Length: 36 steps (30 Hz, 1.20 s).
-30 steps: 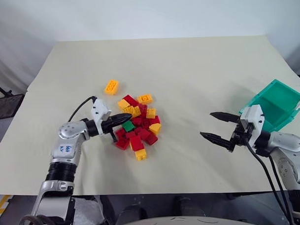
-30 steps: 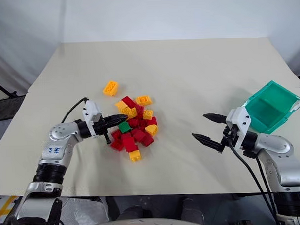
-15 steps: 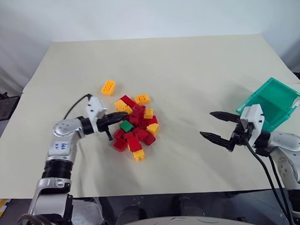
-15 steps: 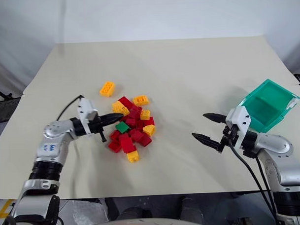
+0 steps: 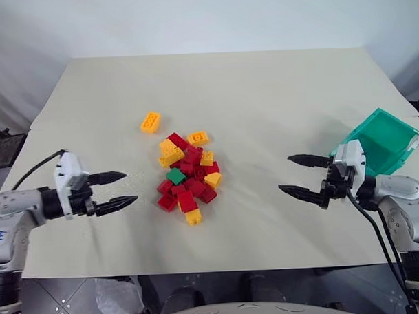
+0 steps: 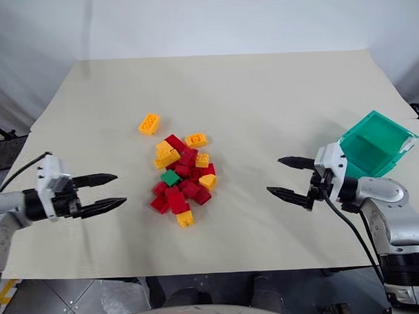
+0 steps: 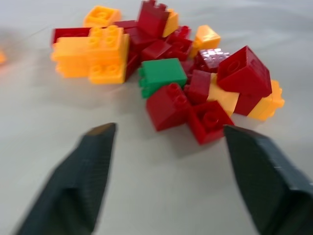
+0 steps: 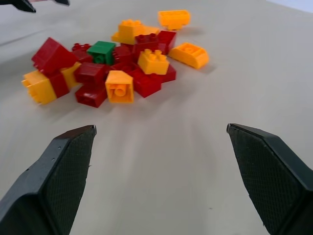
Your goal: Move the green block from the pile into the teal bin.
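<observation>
**Green brick sat wedged among its neighbours, both claws empty**

The green block (image 5: 176, 176) lay on the near-left flank of the pile (image 5: 188, 175), low down and pressed against red bricks on several sides, with a yellow brick (image 5: 170, 155) just behind it. The left wrist view showed it best: one smooth side wall faced the left claw (image 5: 121, 188), and a red brick (image 7: 167, 104) sat right in front of it, touching. The teal bin (image 5: 386, 140) stood tilted at the counter's (image 5: 262, 93) right edge, well apart from the pile, just behind the right claw (image 5: 299, 174).

Both claws were spread wide and held nothing. The left one hovered over the bare counter, apart from the pile, its tips pointing toward the bricks; the right one pointed at the pile from the other side.

The block looked like a light, rigid piece of hard plastic, unlikely to deform or break under a squeeze. Its smooth, glossy walls seemed likely to slip if pinched on a corner or an edge, so I judged the best hold to be flat across two opposite side walls, below the studs. The trouble was room: the neighbours crowded it, and a fingertip would probably have to push in beside the red brick, which could nudge the loose pile and shift the green one.
</observation>
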Each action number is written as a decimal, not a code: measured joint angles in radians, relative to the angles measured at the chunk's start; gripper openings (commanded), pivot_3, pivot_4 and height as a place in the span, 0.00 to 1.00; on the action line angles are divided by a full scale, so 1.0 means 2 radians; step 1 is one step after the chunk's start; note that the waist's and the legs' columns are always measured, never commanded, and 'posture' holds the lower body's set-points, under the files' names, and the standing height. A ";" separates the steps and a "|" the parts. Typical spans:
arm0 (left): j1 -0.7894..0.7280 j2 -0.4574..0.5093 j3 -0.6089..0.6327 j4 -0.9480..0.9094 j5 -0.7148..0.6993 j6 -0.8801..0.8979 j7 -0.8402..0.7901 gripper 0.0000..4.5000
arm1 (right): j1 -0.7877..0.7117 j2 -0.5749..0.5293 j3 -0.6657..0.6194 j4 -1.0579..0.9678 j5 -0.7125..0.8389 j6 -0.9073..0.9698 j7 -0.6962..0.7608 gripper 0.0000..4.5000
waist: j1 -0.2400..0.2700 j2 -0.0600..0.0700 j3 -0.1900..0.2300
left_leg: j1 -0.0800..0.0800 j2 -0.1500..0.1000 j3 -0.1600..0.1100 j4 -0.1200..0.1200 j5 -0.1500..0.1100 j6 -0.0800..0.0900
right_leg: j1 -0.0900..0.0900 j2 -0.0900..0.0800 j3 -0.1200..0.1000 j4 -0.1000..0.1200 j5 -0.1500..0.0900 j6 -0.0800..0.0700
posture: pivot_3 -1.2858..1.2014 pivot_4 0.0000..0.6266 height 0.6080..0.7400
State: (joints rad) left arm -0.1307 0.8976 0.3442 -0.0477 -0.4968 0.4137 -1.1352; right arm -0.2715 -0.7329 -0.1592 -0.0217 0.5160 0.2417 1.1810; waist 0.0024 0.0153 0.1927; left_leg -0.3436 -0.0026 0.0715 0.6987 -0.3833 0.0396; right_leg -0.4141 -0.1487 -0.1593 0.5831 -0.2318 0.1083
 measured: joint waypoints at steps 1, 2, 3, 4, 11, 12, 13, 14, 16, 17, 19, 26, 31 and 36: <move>0.013 0.005 0.010 -0.004 -0.003 0.001 -0.002 0.99 | -0.001 0.000 0.001 0.001 0.000 0.000 0.005 1.00 | -0.001 0.000 0.000 | 0.000 0.000 0.000 0.000 0.000 0.000 | 0.000 0.000 0.000 0.000 0.000 0.000 | 0.52 0.24 1.00; 0.028 0.009 0.023 -0.010 -0.005 0.001 -0.007 0.99 | -0.001 -0.001 0.001 0.002 0.002 0.000 0.011 1.00 | -0.002 0.000 0.000 | 0.000 0.000 0.000 0.000 0.000 0.000 | 0.000 0.000 0.000 0.000 0.000 0.000 | 0.52 0.24 1.00; 0.046 0.015 0.037 -0.015 -0.007 0.002 -0.012 0.99 | -0.002 -0.002 0.002 0.002 0.003 0.001 0.019 1.00 | -0.002 0.000 0.000 | -0.001 0.000 0.000 0.000 0.000 0.000 | 0.000 0.000 0.000 0.000 0.000 0.000 | 0.52 0.24 1.00; 0.065 0.023 0.053 -0.016 -0.008 0.005 -0.019 0.99 | -0.002 -0.005 0.002 0.002 0.007 0.001 0.027 1.00 | -0.002 0.000 0.000 | -0.001 0.000 0.000 0.000 0.000 0.000 | -0.001 0.000 0.000 0.000 0.000 0.000 | 0.52 0.24 1.00; 0.093 0.044 0.098 -0.023 -0.008 -0.004 -0.034 0.99 | -0.032 -0.015 0.002 0.017 0.008 0.000 0.048 1.00 | 0.002 0.001 0.001 | -0.001 0.000 0.000 0.000 0.000 0.000 | -0.001 0.000 0.000 0.000 0.000 0.000 | 0.52 0.24 1.00; 0.082 0.040 0.091 -0.031 -0.008 -0.004 -0.027 0.99 | -0.034 -0.014 0.003 0.018 0.007 0.000 0.048 1.00 | 0.004 0.001 0.001 | -0.001 0.000 0.000 0.000 0.000 0.000 | -0.001 0.000 0.000 0.000 0.000 0.000 | 0.52 0.24 1.00; 0.062 0.030 0.076 -0.040 -0.009 0.001 -0.016 0.99 | -0.035 -0.012 0.005 0.020 0.006 0.000 0.047 1.00 | 0.007 0.001 0.001 | -0.001 0.000 0.000 0.000 0.000 0.000 | 0.000 0.000 0.000 0.000 0.000 0.000 | 0.52 0.24 1.00; 0.043 0.019 0.059 -0.054 -0.011 0.008 -0.002 0.99 | -0.037 -0.007 0.008 0.021 0.005 0.000 0.045 1.00 | 0.009 0.001 0.001 | -0.001 0.000 0.000 0.000 0.000 0.000 | 0.000 0.000 0.000 0.000 0.000 0.000 | 0.52 0.24 1.00; 0.010 -0.002 0.013 -0.081 -0.014 0.030 0.025 0.99 | -0.038 0.004 0.020 0.021 0.005 -0.001 0.040 1.00 | 0.010 0.001 0.001 | -0.001 0.000 0.000 0.000 0.000 0.000 | -0.001 0.000 0.000 0.000 0.000 0.000 | 0.52 0.24 1.00; -0.001 -0.008 -0.003 -0.089 -0.014 0.045 0.038 0.99 | -0.037 0.007 0.022 0.021 0.003 -0.001 0.038 1.00 | 0.009 0.001 0.001 | -0.001 0.000 0.000 0.000 0.000 0.000 | -0.001 0.000 0.000 0.000 0.000 0.000 | 0.52 0.24 1.00; -0.035 -0.017 -0.046 -0.097 -0.013 0.095 0.075 0.99 | -0.036 0.010 0.022 0.021 0.000 -0.001 0.032 1.00 | 0.010 0.001 0.001 | -0.001 0.000 0.000 0.000 0.000 0.000 | -0.001 0.001 -0.001 0.001 0.000 0.000 | 0.52 0.24 1.00; -0.203 -0.024 -0.211 -0.064 0.060 0.181 0.130 0.99 | -0.003 0.021 0.016 -0.007 0.001 -0.002 0.004 1.00 | 0.011 0.001 0.000 | -0.001 -0.001 0.002 0.000 0.000 0.000 | -0.001 0.002 -0.002 0.000 0.000 0.000 | 0.52 0.24 1.00; -0.275 -0.049 -0.271 -0.002 0.099 0.187 0.121 0.99 | 0.023 0.031 0.015 -0.027 0.001 -0.002 -0.020 1.00 | 0.010 0.000 0.001 | -0.001 0.000 0.003 0.000 0.000 0.000 | -0.001 0.002 -0.001 0.000 0.000 0.001 | 0.52 0.24 1.00; -0.335 -0.055 -0.329 0.033 0.129 0.206 0.086 0.99 | 0.044 0.034 0.013 -0.048 0.001 -0.002 -0.035 1.00 | 0.012 0.000 0.001 | 0.000 0.000 0.004 0.001 0.000 0.000 | -0.001 0.003 -0.001 0.000 0.000 0.001 | 0.52 0.24 1.00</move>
State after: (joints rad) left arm -0.8008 0.7867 -0.3139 0.0183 -0.2390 0.8251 -0.9627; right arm -0.1825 -0.6646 -0.1341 -0.1174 0.5190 0.2372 1.1117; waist 0.0260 0.0160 0.1940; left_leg -0.3437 -0.0024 0.0792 0.7001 -0.3830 0.0400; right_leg -0.4159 -0.1430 -0.1604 0.5839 -0.2312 0.1096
